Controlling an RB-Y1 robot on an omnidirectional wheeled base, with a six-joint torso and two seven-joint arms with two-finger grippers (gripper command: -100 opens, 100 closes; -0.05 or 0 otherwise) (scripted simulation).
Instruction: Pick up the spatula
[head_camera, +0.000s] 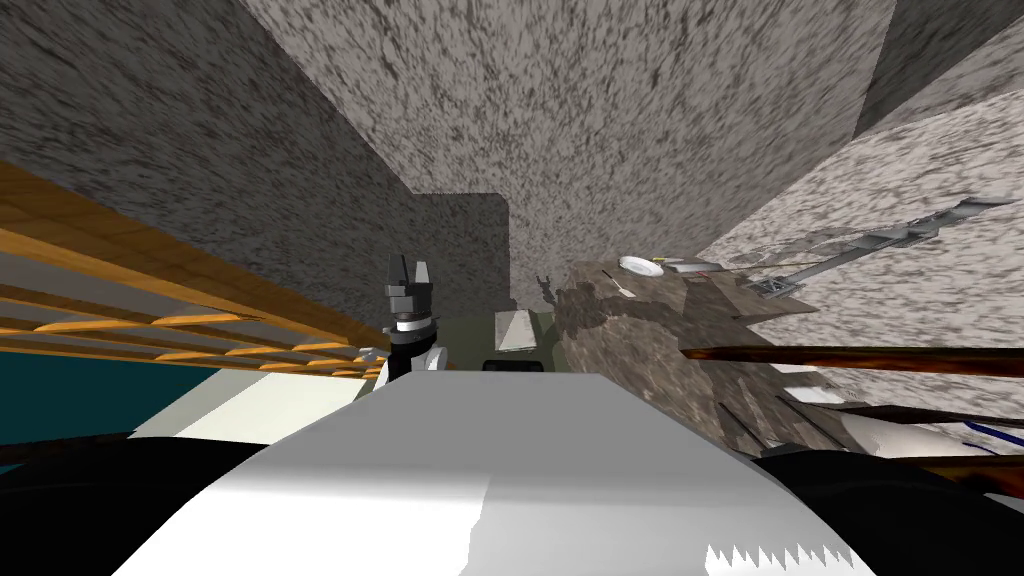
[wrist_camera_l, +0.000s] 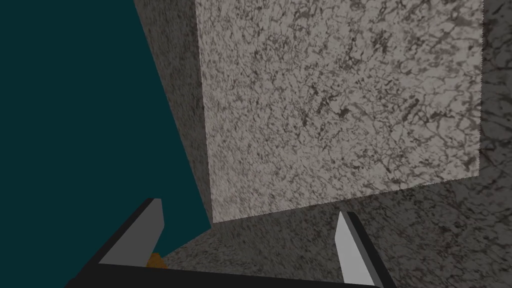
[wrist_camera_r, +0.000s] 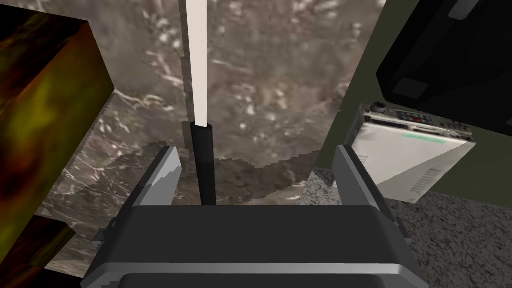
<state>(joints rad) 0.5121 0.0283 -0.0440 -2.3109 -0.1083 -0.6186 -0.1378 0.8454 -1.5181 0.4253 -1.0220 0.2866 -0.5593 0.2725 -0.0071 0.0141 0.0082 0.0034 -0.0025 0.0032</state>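
Two claws released: left gripper (head_camera: 409, 268) raised, right gripper (wrist_camera_r: 256, 150) framing spatula (wrist_camera_r: 202, 150). Black handle nearest, blade pointing straight away; head view adds plate (head_camera: 640, 265) nearby.

Brown mottled counter (head_camera: 625, 335): 1 white plate (head_camera: 640, 265), spatula (head_camera: 619, 286) beside it, possibly flat papers (head_camera: 692, 266) near.

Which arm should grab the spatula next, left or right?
Right. The right gripper, open, frames the spatula on the counter; the left gripper, open too, faces a speckled wall.
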